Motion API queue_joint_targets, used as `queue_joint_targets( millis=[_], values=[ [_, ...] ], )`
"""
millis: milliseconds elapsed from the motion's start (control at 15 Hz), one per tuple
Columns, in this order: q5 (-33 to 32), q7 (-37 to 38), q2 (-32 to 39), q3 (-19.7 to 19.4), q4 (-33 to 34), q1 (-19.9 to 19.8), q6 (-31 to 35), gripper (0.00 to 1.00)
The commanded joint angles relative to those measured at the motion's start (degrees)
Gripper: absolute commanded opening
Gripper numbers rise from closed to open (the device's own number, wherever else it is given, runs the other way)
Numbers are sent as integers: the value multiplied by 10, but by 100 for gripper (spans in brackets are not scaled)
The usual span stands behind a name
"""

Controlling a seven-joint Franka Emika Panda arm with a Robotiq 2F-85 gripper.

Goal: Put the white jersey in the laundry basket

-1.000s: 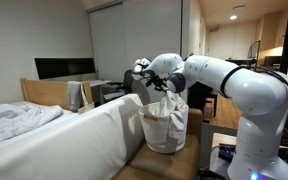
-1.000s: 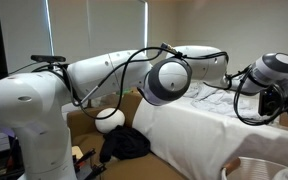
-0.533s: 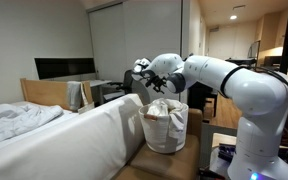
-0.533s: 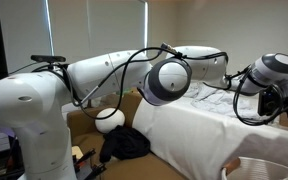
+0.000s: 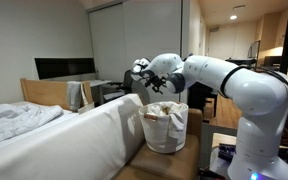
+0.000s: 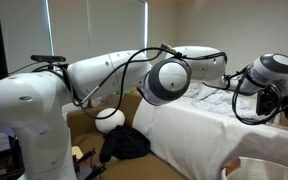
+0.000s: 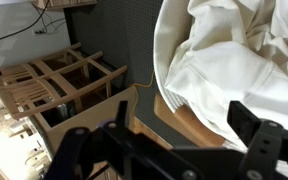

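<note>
White jersey [image 7: 234, 50] bunched inside the laundry basket [image 7: 161, 70], upper right of the wrist view, pincer [image 7: 164, 138] at lower centre, jaws spread wide, holding nothing

As I see it, laundry basket [image 5: 167, 136] just beside the bed [image 5: 54, 135], jersey [image 5: 164, 110] bundled inside the basket, my gripper [image 5: 154, 87] above the basket's rim, wooden rack [image 7: 69, 85] near the basket in the wrist view.

Bedroom: white-sheeted bed [image 5: 49, 140], dark screen [image 5: 64, 68], pale closet doors [image 5: 119, 40], wooden rack [image 7: 64, 85].
</note>
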Motion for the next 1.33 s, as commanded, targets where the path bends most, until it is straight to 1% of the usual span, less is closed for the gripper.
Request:
queue_joint_targets(
  millis=[0, 533, 1000, 1267],
  values=[
    [-3, -32, -3, -1, -8, 3, -17, 100],
    [2, -138, -8, 9, -7, 16, -36, 100],
    [29, -238, -47, 47, -7, 28, -38, 100],
    [43, -277, -76, 66, -5, 33, -42, 100]
  ],
)
